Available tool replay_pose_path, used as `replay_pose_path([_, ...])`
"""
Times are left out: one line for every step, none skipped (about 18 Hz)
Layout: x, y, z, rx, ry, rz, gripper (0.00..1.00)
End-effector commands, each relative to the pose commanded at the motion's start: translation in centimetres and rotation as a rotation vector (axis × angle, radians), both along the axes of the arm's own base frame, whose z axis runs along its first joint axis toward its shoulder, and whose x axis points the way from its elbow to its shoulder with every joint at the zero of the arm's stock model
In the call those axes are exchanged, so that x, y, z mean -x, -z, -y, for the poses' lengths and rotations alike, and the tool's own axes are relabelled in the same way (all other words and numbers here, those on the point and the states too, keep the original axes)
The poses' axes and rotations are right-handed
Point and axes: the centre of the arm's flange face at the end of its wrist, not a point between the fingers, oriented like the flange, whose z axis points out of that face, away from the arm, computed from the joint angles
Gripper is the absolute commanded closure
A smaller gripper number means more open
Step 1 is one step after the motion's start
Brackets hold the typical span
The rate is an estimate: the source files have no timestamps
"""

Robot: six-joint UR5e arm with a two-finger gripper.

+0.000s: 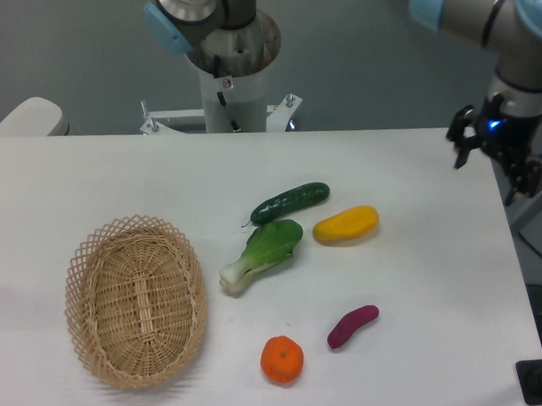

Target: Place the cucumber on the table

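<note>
the cucumber (290, 203) lies on the white tabletop (120, 184) at frame centre, beside a yellow fruit (346, 224). the gripper (496, 169), jaws spread and empty, hangs at the right edge.

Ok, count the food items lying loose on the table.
5. Cucumber at centre; bok choy just below it; yellow fruit to their right; purple sweet potato and orange near the front. The basket looks empty.
</note>
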Motion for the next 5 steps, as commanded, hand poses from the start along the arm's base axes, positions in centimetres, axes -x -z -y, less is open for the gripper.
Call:
replay_pose_path([0.21, 0.24, 0.60, 0.005, 0.002, -0.002, 0.00])
replay_pose_path([0.15, 0.32, 0.81, 0.005, -0.001, -0.002, 0.00])
replay_pose_path([0.17, 0.39, 0.91, 0.005, -0.001, -0.001, 0.00])
replay_pose_path([0.15, 0.47, 0.91, 0.006, -0.001, 0.001, 0.00])
replay_pose_path([0.09, 0.49, 0.81, 0.004, 0.000, 0.003, 0.00])
